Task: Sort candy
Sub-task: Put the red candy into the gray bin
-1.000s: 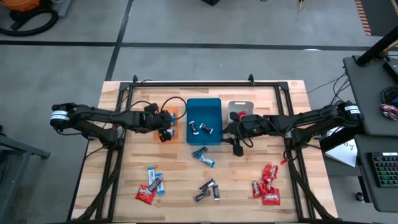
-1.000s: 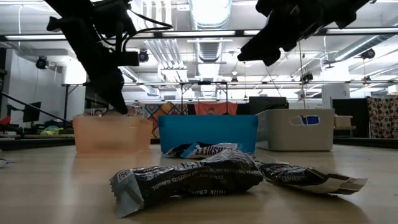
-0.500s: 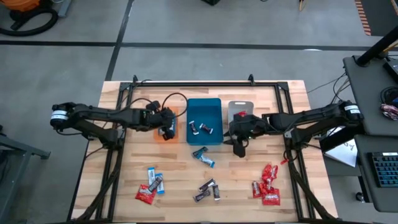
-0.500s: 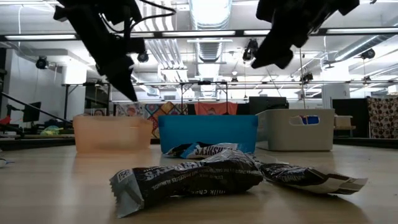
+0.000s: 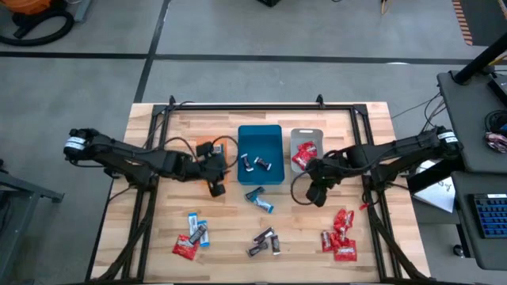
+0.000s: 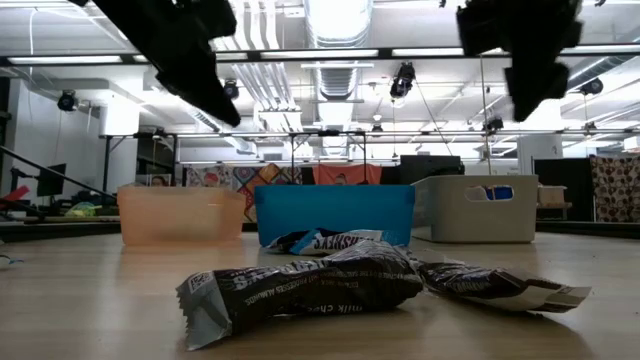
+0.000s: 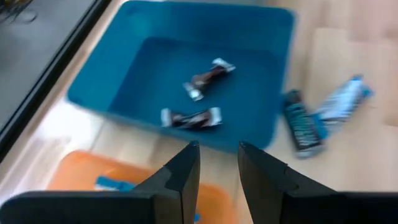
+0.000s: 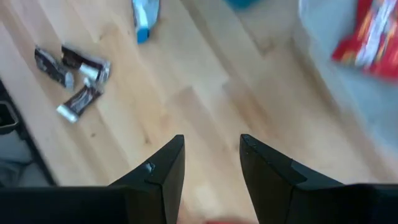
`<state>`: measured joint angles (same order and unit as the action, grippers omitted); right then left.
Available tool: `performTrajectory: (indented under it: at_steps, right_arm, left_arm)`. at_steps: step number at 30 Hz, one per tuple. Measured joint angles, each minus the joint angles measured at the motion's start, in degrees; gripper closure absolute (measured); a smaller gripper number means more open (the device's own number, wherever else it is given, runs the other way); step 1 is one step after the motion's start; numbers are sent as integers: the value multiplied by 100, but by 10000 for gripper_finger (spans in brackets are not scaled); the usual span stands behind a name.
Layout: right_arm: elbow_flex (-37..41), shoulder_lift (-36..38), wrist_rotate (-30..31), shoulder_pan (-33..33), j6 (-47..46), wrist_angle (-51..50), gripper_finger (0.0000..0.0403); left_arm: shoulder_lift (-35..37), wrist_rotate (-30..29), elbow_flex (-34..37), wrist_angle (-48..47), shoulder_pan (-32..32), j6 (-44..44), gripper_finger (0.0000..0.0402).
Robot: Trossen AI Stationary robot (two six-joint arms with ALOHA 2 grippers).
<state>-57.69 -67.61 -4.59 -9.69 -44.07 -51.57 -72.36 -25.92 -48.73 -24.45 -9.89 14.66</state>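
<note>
Candy: I see red [image 5: 342, 235], blue-and-white [image 5: 259, 199] and dark-wrapped [image 5: 264, 240] pieces loose on the bench [image 5: 230, 222]; two dark ones in the teal tray [image 5: 260, 136].
Left tool [image 7: 217, 165]: released, holding nothing, above the orange tray [image 7: 87, 182].
Right tool [image 8: 211, 155]: released, holding nothing, over bare wood.
Low view: exposed ceiling ducts [image 6: 335, 20].

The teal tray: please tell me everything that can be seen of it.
The teal tray is a rectangular, open-topped bin that looks like smooth plastic, with upright walls and rounded corners. It stands flat on the wooden table, between the orange tray and the grey tray. Two dark brown candies with silver ends lie on its floor, apart from each other. A blue-and-white candy and a dark-wrapped one lie on the table just outside it. No gripper touches it.
</note>
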Motion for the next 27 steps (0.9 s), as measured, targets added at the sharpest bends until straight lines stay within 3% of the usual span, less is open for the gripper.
performTrajectory:
  at_steps: [10, 27]
  right_arm:
    - [-178, 0, -106, -683, -1700, -591, 259]
    - [802, 0, -598, -1876, -4267, -1119, 259]
  left_arm:
    - [2, -10, -9, 246, -535, 141, 308]
    - [2, -35, -9, 249, -551, 195, 308]
